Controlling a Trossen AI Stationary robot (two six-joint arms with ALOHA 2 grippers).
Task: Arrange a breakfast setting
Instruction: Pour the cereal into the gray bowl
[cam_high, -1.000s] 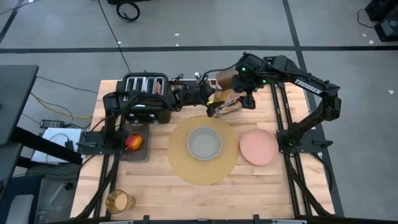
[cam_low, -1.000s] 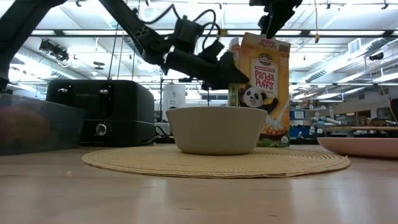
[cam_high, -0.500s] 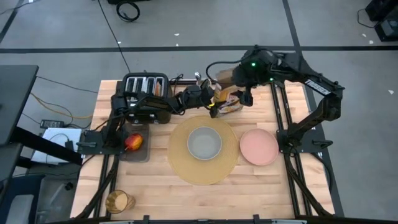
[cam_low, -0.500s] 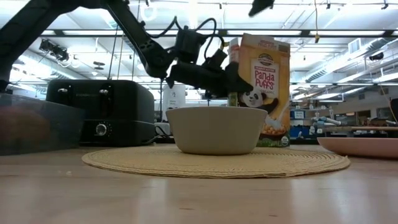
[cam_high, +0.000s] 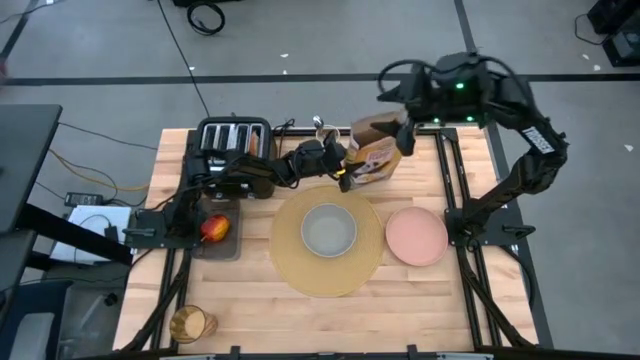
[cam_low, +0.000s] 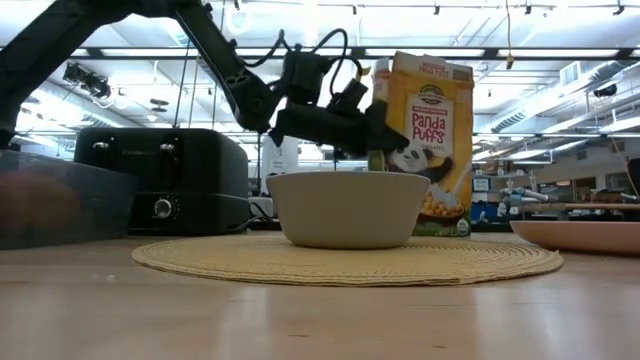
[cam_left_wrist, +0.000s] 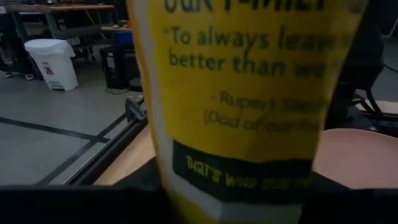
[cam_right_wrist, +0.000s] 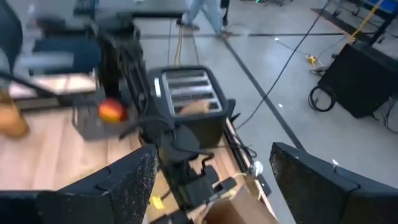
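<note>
A tall Panda Puffs cereal box (cam_high: 375, 155) stands behind the tan placemat (cam_high: 328, 262), a little tilted in the low view (cam_low: 432, 130). My left gripper (cam_high: 345, 168) is shut on it. My right gripper (cam_right_wrist: 217, 180) is open and empty, high above the box (cam_high: 408, 100). The white bowl (cam_high: 329, 230) sits on the placemat's middle, and the pink plate (cam_high: 416, 236) lies to its right. The red apple (cam_high: 213, 228) lies in a grey tray. The amber glass (cam_high: 190, 323) stands at the near left. The spoon stands in the cup at the back, by the toaster. My left gripper pinches the box between its two fingers at the yellow narrow side panel (cam_left_wrist: 236, 180), about halfway up (cam_low: 385, 135). The fingers come level from the table's left. The box stays upright, leaning slightly. The bowl hides its lower left corner, so I cannot tell whether it rests on the table.
The black four-slot toaster (cam_high: 236, 155) stands at the far left, right beside my left arm. The grey tray (cam_high: 218, 240) lies in front of it. Bare wood shows along the near edge (cam_high: 400, 310).
My right gripper has come off the top of the cereal box and risen, going toward the table's far right. My left gripper has closed on the box. The box has shifted a little toward the table's right and tipped slightly.
</note>
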